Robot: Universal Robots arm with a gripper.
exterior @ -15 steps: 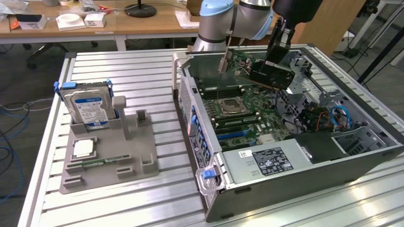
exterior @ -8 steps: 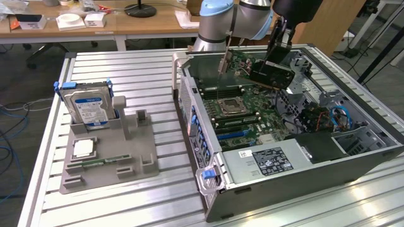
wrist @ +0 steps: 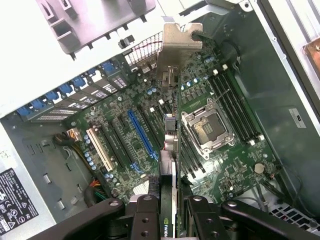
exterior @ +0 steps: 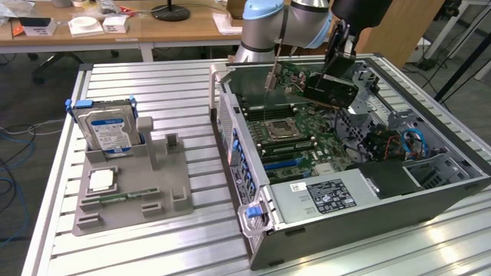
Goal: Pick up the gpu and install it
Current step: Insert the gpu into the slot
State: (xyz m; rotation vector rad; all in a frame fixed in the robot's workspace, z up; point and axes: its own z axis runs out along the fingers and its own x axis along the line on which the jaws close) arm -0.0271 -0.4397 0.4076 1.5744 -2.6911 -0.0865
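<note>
The fingers [wrist: 145, 216] are clamped on the gpu [wrist: 169, 176], one on each flat face. In the wrist view the card is seen edge-on, running away from the gripper [wrist: 168, 206] to its silver end bracket [wrist: 177, 47]. Beneath it lies the motherboard [wrist: 125, 135], with the card's edge lined up between the long blue slot [wrist: 141, 134] and the square processor socket [wrist: 207, 127]. A white slot [wrist: 100, 150] sits further out beyond the blue one.

In the exterior view the gripper [exterior: 335, 72] is in the upper right of the frame. It holds the gpu [exterior: 330, 91] tilted, black face showing, above the far end of the open computer case [exterior: 230, 132]. The card is in the air over the motherboard [exterior: 303, 146] and is not seated in any slot. The processor socket [exterior: 282, 131] is nearer the camera than the card, and the power supply [exterior: 326, 195] with its black label fills the near end of the case. The arm [exterior: 284, 23] comes down from the top edge of the frame.

On the exterior view's left, well apart from the case, a gray holder [exterior: 138, 201] rests on the slatted metal counter [exterior: 153, 86]. A blue-labelled hard drive [exterior: 110, 129] stands upright in it and a narrow green memory stick [exterior: 123, 197] lies flat in it.
</note>
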